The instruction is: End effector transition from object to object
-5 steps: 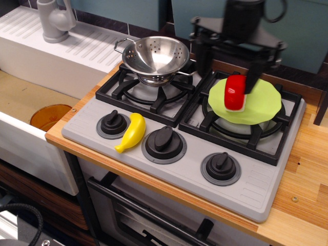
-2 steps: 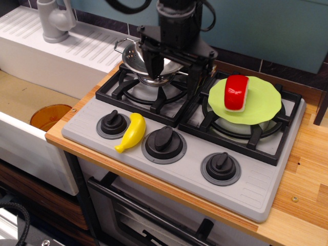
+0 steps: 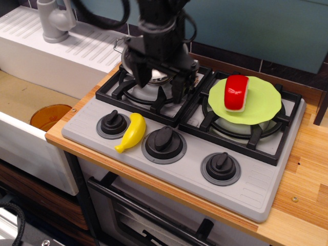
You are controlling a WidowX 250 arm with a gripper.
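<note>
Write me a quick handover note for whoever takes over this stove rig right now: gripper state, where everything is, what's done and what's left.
Gripper: open, holding nothing, fingers pointing down above the left burner, in front of the metal colander, which it largely hides.
Red and white block: lying on the green plate on the right burner, untouched by the gripper.
Banana: on the grey stove panel between the two left knobs.
Done: the gripper has left the block on the plate and crossed over to the left burner.
Left: the next target looks like the colander or the banana; nothing is grasped yet.
</note>
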